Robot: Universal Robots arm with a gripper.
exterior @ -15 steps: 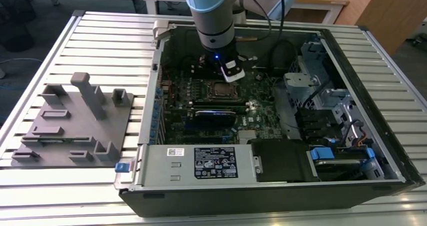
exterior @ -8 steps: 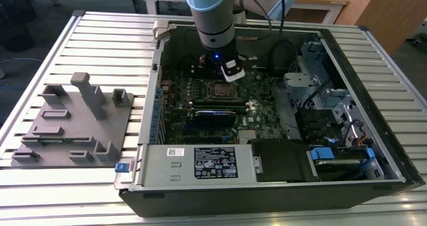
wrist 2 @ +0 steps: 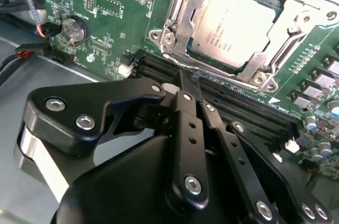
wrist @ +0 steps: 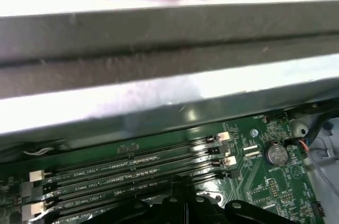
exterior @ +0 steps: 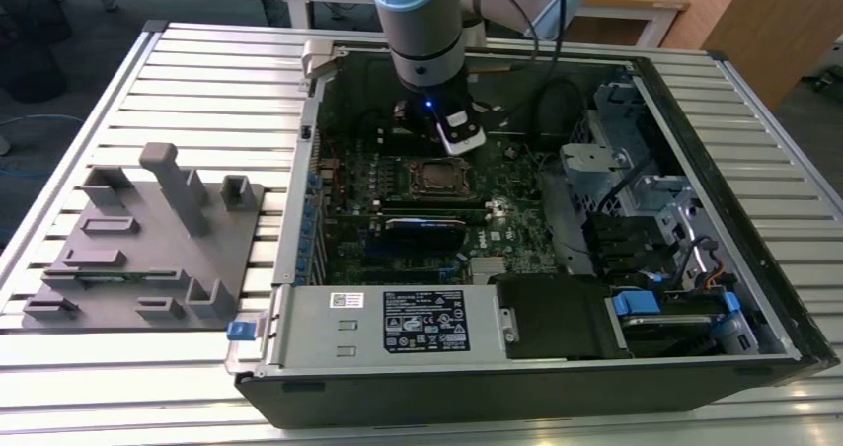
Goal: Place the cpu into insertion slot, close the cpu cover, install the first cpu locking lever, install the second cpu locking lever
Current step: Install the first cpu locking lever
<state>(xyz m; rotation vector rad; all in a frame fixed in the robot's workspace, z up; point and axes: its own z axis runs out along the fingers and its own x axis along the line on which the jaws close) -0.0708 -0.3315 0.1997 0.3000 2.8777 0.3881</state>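
Observation:
The cpu (wrist 2: pixel 238 20) lies flat in the insertion slot (wrist 2: pixel 159 36), silver top up; in the exterior view the cpu (exterior: pixel 439 177) sits mid-board inside the open computer case. The cpu cover (wrist 2: pixel 185 9) rests down around it as a silver frame with the chip showing through its window. A thin lever rod runs along the socket edge nearest the memory slots; whether it is latched cannot be told. My gripper (wrist 2: pixel 189 78) hangs just beside that edge, over the memory slots, black fingers pressed together and holding nothing. The exterior view puts the gripper (exterior: pixel 455 140) just behind the socket; in the first wrist view its tips (wrist: pixel 177 181) hang over the slots.
Long black memory slots (wrist 2: pixel 249 107) lie between gripper and socket. A coin battery (wrist 2: pixel 73 28) and cables sit nearby. The case wall (wrist: pixel 169 38) rises close behind. A grey fixture block (exterior: pixel 145 239) stands at the exterior view's left, the power supply (exterior: pixel 395 323) in front, a drive cage (exterior: pixel 633 160) on the right.

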